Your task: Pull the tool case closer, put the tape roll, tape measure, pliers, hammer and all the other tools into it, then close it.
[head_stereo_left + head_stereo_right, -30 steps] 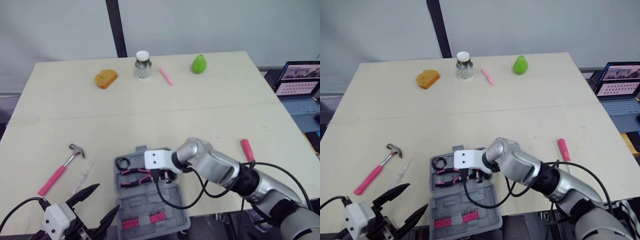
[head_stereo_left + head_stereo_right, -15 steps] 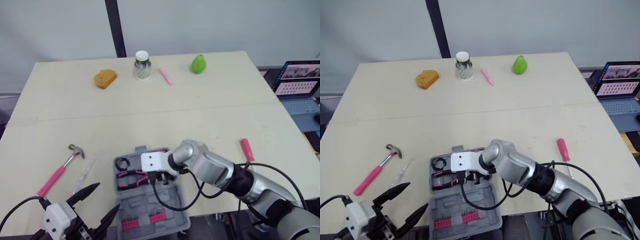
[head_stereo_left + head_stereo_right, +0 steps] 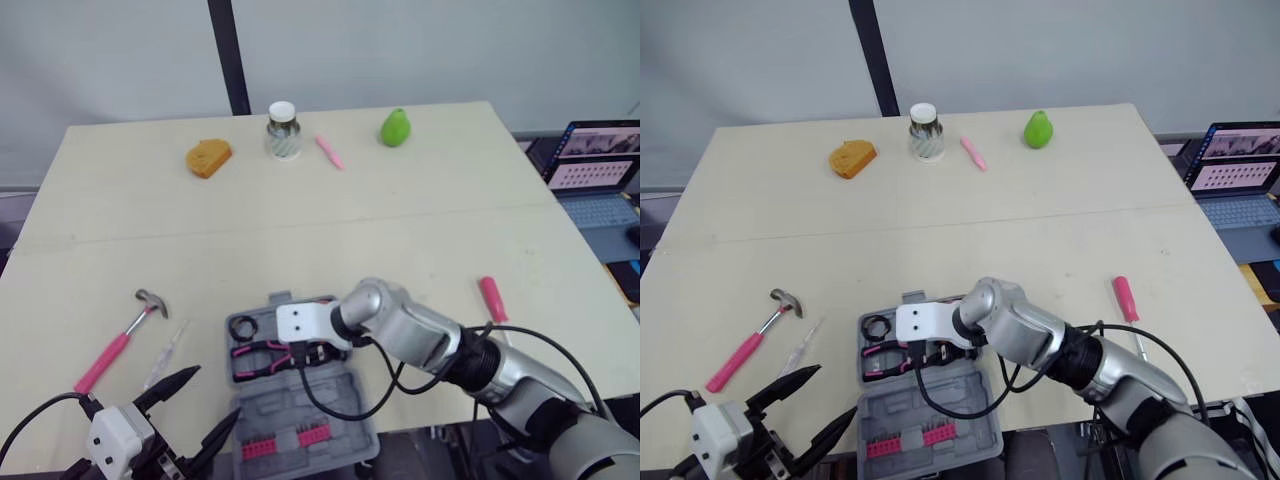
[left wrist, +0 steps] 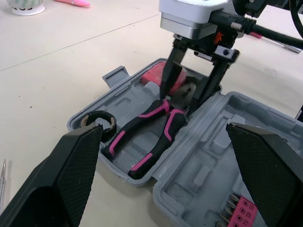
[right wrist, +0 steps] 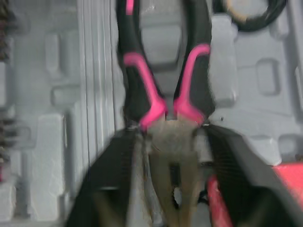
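The right claw (image 4: 183,99) covers the metal head of the black-and-pink-handled pliers (image 4: 170,125), so the tip is hard to make out. The claw's fingers are on both sides of that head. Behind it a red thing (image 4: 156,78) in the open grey plastic tool case (image 3: 270,410) is partly hidden, and I cannot tell what it is.

The case lies at the near edge of the pale beige surface (image 3: 400,220), and a grey wall stands behind. The pliers lie in the far half of the case, beside a black tape roll (image 4: 112,125). Their long axis runs along the near edge, handles toward the left edge.

The pink-handled hammer (image 3: 120,340) lies near the left edge. The left claw (image 3: 217,392) hangs at the near left corner, its fingers apart.
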Action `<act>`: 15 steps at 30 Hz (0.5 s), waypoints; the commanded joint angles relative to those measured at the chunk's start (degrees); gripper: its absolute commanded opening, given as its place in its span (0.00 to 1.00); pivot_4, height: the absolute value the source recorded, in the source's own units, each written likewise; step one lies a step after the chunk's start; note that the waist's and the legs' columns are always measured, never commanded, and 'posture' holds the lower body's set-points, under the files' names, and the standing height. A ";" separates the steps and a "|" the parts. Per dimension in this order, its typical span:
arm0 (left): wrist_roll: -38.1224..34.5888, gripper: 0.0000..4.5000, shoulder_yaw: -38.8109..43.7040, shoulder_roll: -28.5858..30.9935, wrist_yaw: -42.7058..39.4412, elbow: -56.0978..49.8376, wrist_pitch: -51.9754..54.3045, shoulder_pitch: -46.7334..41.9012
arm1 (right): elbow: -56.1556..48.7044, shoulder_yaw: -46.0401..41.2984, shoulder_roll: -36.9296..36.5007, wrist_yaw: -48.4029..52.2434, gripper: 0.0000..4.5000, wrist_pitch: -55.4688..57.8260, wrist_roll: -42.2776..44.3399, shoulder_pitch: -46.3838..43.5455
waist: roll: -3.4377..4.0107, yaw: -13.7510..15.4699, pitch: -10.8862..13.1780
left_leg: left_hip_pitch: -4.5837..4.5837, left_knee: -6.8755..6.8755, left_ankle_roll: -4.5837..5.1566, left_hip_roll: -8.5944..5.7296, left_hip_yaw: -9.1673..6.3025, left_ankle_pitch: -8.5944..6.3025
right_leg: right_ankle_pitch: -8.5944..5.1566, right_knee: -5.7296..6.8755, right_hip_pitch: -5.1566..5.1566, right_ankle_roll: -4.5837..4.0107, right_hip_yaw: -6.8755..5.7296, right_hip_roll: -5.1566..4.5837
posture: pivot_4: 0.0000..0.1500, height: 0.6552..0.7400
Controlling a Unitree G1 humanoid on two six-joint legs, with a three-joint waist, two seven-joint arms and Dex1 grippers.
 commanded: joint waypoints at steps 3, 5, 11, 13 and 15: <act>0.29 1.00 0.15 0.02 -0.02 -0.27 -1.11 -0.38 | -6.77 -7.24 -3.02 3.93 1.00 1.18 5.25 -2.72 | -0.05 0.10 -0.03 | 0.00 0.01 0.02 0.00 -0.01 -0.01 | 0.00 -0.04 0.02 0.00 0.00 0.00 | 1.00 1.00; 0.28 1.00 0.25 0.06 -0.08 -0.19 -1.13 -0.40 | -6.74 -10.17 -2.69 4.04 1.00 0.26 7.39 -2.29 | -0.07 0.06 -0.04 | 0.01 0.01 0.02 0.00 -0.01 -0.02 | 0.00 -0.06 0.02 0.00 0.01 -0.01 | 1.00 1.00; 0.17 1.00 0.48 0.36 -0.24 0.10 -0.88 -0.82 | -1.62 -16.90 3.00 -0.81 1.00 -12.62 9.84 4.80 | -0.08 -0.08 -0.04 | 0.03 0.00 0.00 0.01 0.06 -0.03 | 0.00 0.06 0.02 -0.01 -0.01 0.02 | 1.00 1.00; 0.38 1.00 0.22 0.46 -0.09 0.20 -0.63 -1.32 | 1.53 -16.67 5.33 -2.57 0.88 -17.08 9.31 7.63 | -0.08 -0.04 -0.05 | 0.03 0.00 0.00 0.01 0.09 -0.03 | 0.00 0.09 0.02 0.00 -0.01 0.02 | 1.00 1.00; 0.55 1.00 0.00 0.53 0.03 0.24 -0.44 -1.70 | 4.18 -16.00 7.02 -3.63 0.70 -20.88 8.60 9.75 | -0.13 -0.04 -0.08 | 0.06 0.00 0.00 0.00 0.11 -0.03 | 0.00 0.10 0.04 0.00 0.00 0.02 | 1.00 1.00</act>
